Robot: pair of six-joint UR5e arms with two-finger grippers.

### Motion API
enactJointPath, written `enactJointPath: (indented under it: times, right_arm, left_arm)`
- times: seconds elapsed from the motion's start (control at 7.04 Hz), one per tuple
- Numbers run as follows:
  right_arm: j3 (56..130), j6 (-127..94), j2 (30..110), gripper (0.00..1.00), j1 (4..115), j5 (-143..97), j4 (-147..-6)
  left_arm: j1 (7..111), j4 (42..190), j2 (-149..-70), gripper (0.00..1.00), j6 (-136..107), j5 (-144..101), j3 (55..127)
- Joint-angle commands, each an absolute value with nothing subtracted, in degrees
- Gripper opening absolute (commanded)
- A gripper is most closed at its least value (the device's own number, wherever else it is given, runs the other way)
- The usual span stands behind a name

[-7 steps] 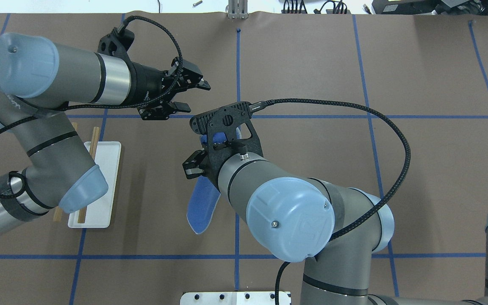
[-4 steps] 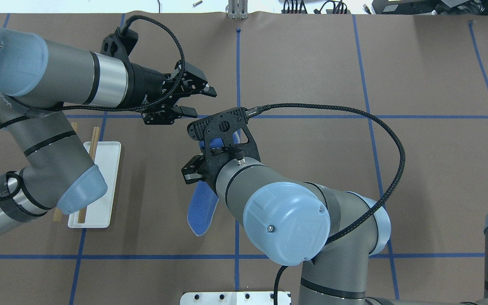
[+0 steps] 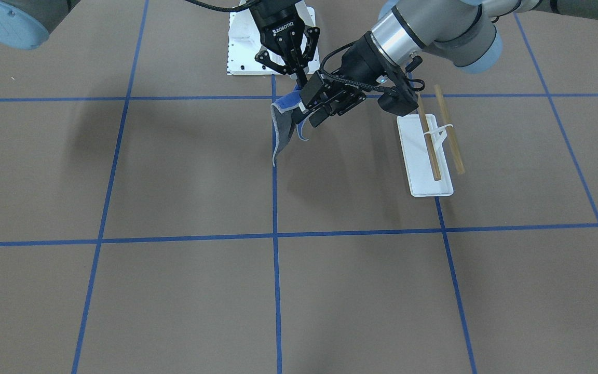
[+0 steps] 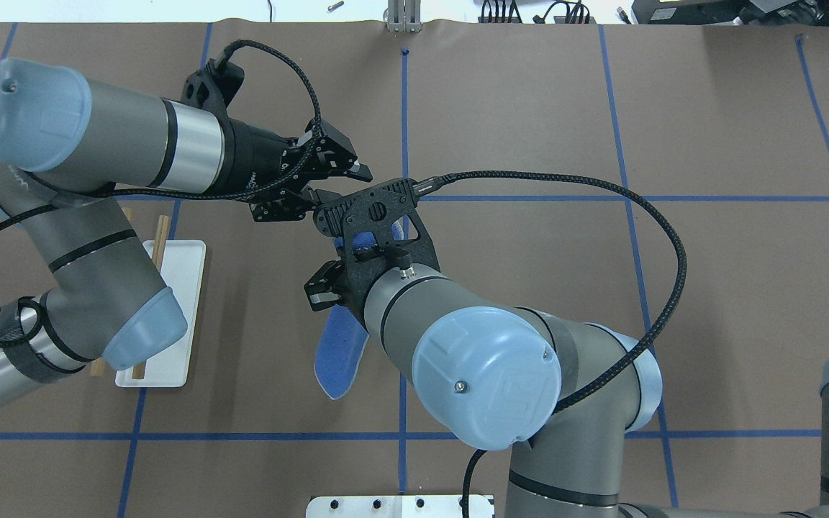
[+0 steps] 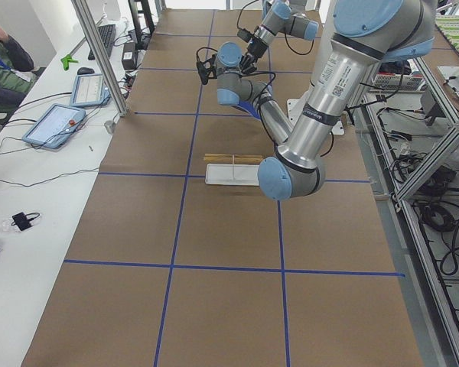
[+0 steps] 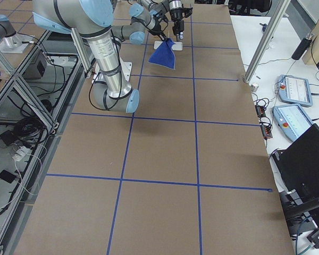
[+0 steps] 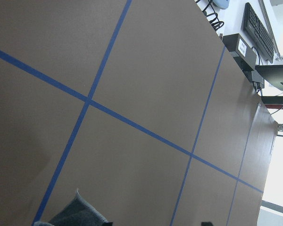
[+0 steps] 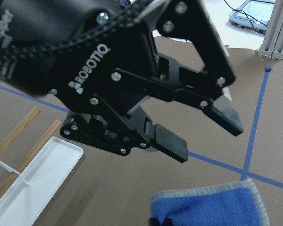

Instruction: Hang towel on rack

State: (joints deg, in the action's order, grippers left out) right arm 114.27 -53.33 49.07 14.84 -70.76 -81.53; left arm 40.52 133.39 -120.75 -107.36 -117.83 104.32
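The towel (image 3: 283, 130) hangs limp and looks soft and light. The right gripper (image 3: 298, 85) pinches its top edge in the air, well aside of the rack (image 3: 426, 184). The left gripper (image 8: 200, 136), jaws apart, sits near the free top corner, probably the best hold. The front view shows the grey backing; overhead shows only blue.

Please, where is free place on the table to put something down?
Bare: the table half beyond the rack, toward the operators, and the area on the robot's right of the towel. Crowded: between towel and rack, where left gripper and right gripper sit close.
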Motion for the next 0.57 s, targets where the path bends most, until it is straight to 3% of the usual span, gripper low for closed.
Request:
enactJointPath:
  times: [0.0, 0.43]
  right_arm:
    - [114.26, -53.09, 49.04, 0.00, 15.03, -70.75, -81.47]
    - [114.26, -53.09, 49.04, 0.00, 14.94, -70.84, -81.47]
  left_arm:
    - [40.34, 133.42, -120.42, 0.58, -103.13, -121.70, 104.24]
    - [40.25, 133.42, -120.50, 0.58, -100.20, -125.51, 104.50]
